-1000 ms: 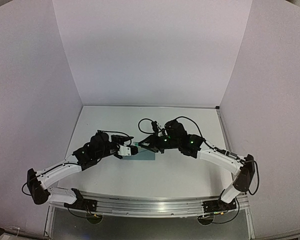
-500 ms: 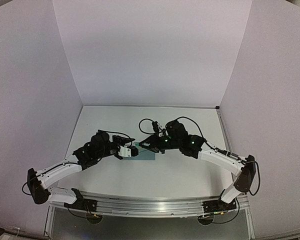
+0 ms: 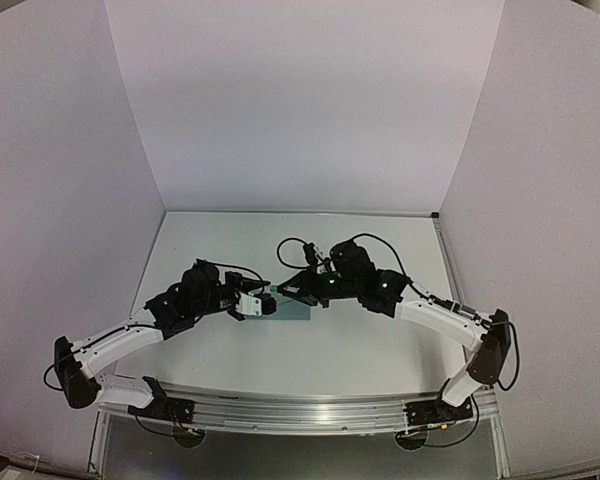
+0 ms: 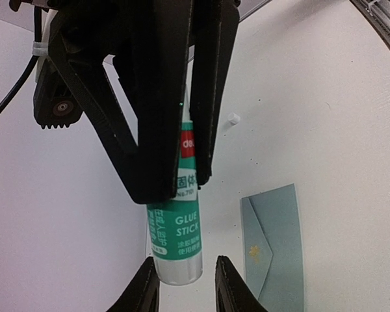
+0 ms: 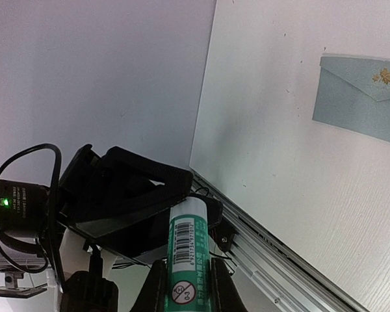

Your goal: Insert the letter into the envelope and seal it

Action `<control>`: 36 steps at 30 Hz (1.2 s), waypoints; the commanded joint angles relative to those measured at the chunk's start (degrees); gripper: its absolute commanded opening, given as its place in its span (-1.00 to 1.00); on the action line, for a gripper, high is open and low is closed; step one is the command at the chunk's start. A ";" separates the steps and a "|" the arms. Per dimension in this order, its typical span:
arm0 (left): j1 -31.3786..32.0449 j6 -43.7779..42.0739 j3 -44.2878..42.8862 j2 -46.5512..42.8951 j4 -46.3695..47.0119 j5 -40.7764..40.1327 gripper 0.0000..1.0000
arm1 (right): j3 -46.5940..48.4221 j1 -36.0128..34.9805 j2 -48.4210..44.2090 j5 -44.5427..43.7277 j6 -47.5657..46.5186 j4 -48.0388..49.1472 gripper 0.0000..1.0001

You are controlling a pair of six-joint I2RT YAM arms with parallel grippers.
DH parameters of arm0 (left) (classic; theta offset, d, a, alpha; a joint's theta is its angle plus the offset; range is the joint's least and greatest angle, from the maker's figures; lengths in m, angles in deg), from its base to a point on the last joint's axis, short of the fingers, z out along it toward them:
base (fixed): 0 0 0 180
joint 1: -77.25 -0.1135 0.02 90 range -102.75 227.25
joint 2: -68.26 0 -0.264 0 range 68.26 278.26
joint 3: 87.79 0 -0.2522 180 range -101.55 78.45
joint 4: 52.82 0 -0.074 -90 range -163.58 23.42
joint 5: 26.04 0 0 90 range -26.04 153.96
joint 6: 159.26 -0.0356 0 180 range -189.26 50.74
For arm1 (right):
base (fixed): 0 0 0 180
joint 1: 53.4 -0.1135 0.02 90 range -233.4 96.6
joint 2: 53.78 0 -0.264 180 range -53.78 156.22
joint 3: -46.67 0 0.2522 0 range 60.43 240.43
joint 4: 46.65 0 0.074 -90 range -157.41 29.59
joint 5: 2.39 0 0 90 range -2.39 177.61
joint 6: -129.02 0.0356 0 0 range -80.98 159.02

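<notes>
Start at the envelope (image 3: 292, 308): flat on the table (image 3: 360, 340), about midway between the two arm bases, flap folded down over a small gold mark. Long axis across the table, left to right in the overhead view. No sign of the letter in any view; likely tucked inside already, though hard to say with the flap down.

Just above the middle of its far edge, find the glue stick (image 4: 177, 234), held roughly level and clear of the paper. Gripped near the barcode by the right gripper (image 5: 187, 279), clenched firmly on the tube. At the other end, flanked by the left gripper (image 4: 185, 289), fingers (image 4: 145, 289) either side of the pale tip and not clamped. A sliver of gap on one side, perhaps contact on the other; too close to call from the wrist view.

From both grippers, look down and slightly toward the near edge for the envelope; neither touching it. About equally near, the left over its left end, the right over its far edge.

Judging the step: uncapping or handing over the stick before gluing. Coming move then hinges on bringing the tip down onto the flap and along that left-right axis. Not yet sealed, by the look of it.
</notes>
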State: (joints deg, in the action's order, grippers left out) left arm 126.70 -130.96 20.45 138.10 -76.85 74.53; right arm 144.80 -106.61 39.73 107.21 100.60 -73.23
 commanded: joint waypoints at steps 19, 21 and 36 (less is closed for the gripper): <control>-0.01 -0.49 -2.01 -1.40 -0.18 1.32 -0.76 | 2.73 -0.40 2.02 1.16 -0.41 2.27 -1.00; -0.01 -0.56 -1.84 -1.53 -0.24 1.13 -0.94 | 2.92 -0.36 2.03 1.14 -0.61 2.27 -1.00; -0.13 16.79 -22.69 7.53 -38.07 16.05 -1.00 | 2.45 -0.31 1.17 7.93 -30.16 -1.84 -1.00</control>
State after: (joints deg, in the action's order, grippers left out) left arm 126.01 -122.29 6.23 142.32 -100.72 80.28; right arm 145.58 -106.60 41.00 112.20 85.36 -74.16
